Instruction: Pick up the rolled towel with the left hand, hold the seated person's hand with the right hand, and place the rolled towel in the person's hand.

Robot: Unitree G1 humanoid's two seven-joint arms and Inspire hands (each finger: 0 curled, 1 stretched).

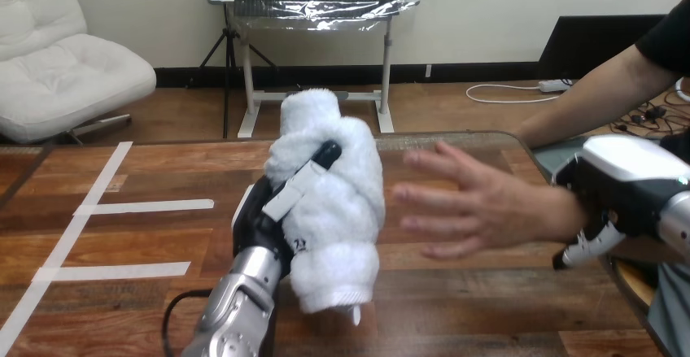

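Nearest you, your left hand (275, 211) has its fingers wrapped round the rolled towel (346, 211), holding it upright above the table (488, 308) at mid-scene. The grip comes from the left side only, so a quick swing could let the roll slip or its loose lower end unwind. At the right, your right hand (622, 182) curls round the person's wrist (561, 211). Clamp harder and you may hurt it; slacken and the arm may drift. The person's hand (488, 206) is spread, just right of the towel. Its palm faces down, so the towel may find no cradle.
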